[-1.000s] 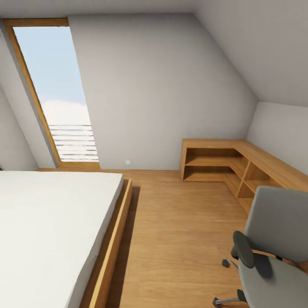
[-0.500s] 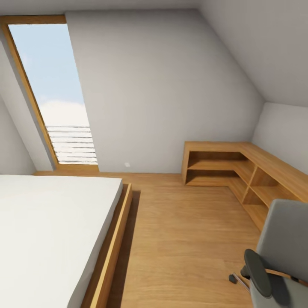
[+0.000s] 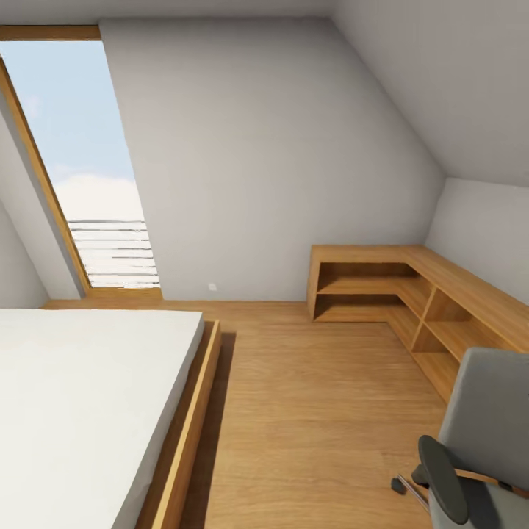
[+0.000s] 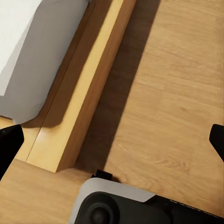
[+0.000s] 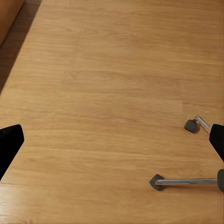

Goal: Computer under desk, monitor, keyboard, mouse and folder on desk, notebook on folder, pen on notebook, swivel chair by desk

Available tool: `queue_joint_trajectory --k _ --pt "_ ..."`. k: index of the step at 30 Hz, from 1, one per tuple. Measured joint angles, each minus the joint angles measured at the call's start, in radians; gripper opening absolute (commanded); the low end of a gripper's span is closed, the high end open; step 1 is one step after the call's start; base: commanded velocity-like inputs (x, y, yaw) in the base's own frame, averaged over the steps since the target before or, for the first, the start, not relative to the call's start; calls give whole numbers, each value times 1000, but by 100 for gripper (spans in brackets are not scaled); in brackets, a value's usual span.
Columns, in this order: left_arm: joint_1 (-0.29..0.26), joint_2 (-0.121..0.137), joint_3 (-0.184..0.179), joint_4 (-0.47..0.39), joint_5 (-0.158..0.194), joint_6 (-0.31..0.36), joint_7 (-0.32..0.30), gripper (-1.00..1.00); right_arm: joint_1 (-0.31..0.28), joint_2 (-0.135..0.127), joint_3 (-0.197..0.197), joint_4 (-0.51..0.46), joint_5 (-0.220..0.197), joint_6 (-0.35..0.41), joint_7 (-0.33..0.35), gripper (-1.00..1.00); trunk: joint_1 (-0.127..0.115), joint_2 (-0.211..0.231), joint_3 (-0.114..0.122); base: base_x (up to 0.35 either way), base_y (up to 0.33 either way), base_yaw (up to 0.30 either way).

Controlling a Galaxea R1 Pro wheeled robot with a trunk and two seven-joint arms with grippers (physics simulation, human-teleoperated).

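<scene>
One swivel chair (image 3: 481, 441) sat at the head view's lower right corner, on the wood floor (image 3: 316, 411) beside the corner shelf (image 3: 411, 294). My guess: it rolled easily on its casters, so push at the stiff backrest or armrest. One bed (image 3: 88, 397). Both tools, left tool (image 4: 112, 140) and right tool (image 5: 112, 140), hung spread apart and empty.

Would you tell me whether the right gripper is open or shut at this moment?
Open. In the right wrist view, the right gripper has its two black fingertips at opposite picture edges, with bare wood floor between them.
</scene>
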Motion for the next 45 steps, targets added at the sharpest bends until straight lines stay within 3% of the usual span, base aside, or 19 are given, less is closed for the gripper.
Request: queue_joint_trajectory --k 12,45 --pt "0 0 -1 0 -2 0 0 100 0 0 0 0 0 0 0 100 0 0 1 94 0 -6" --pt "0 0 -1 0 -2 0 0 100 0 0 0 0 1 1 0 100 -1 0 1 322 0 0"
